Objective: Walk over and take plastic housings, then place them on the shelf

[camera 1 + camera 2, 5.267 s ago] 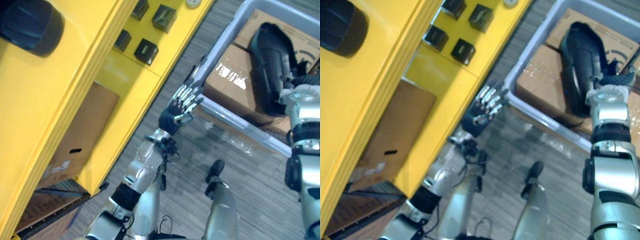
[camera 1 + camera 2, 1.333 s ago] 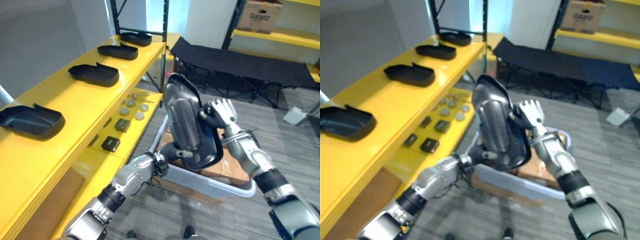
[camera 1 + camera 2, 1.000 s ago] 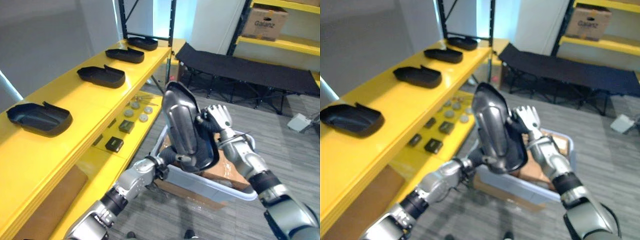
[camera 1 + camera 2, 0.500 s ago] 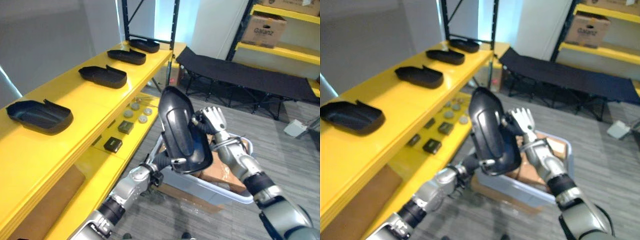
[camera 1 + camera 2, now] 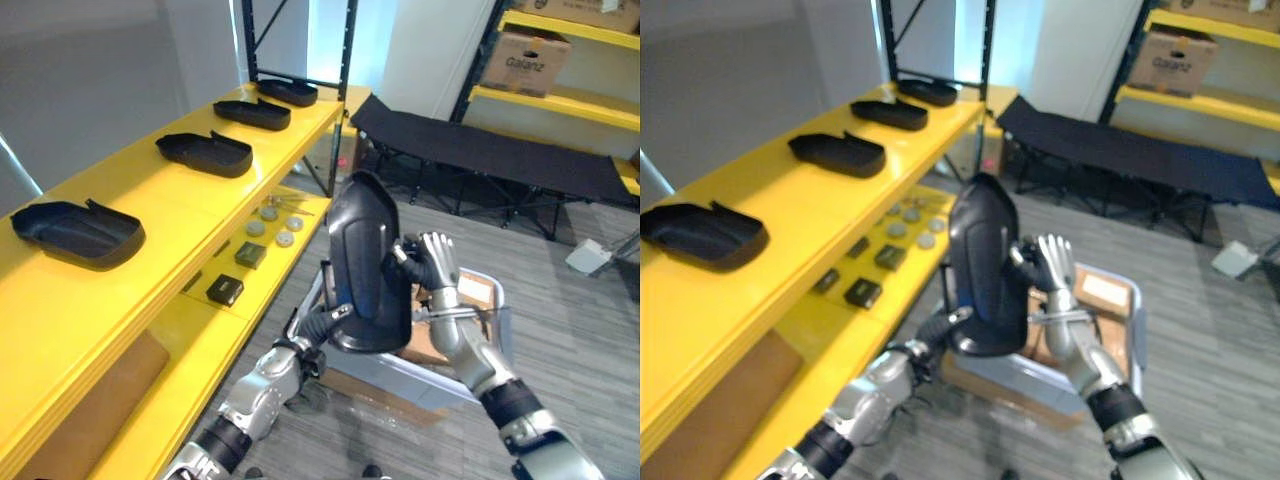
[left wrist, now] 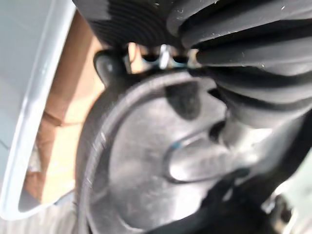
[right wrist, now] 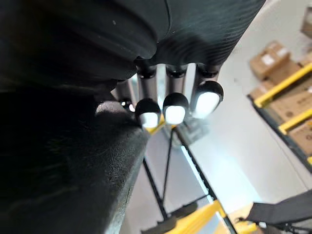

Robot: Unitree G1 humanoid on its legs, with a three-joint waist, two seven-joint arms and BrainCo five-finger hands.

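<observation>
Presently black housing (image 5: 368,262) held upright between both hands over grey bin (image 5: 420,378). Right hand (image 5: 437,265) gripping its side edge, fingers (image 7: 174,108) closed. Left hand (image 5: 322,322) at lower rim, grip unreadable even from left wrist view. Four other housings (image 5: 205,153) on yellow shelf (image 5: 150,215).

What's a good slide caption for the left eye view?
Left hand and right hand hold a black housing upright by the bin, beside the yellow shelf.
</observation>
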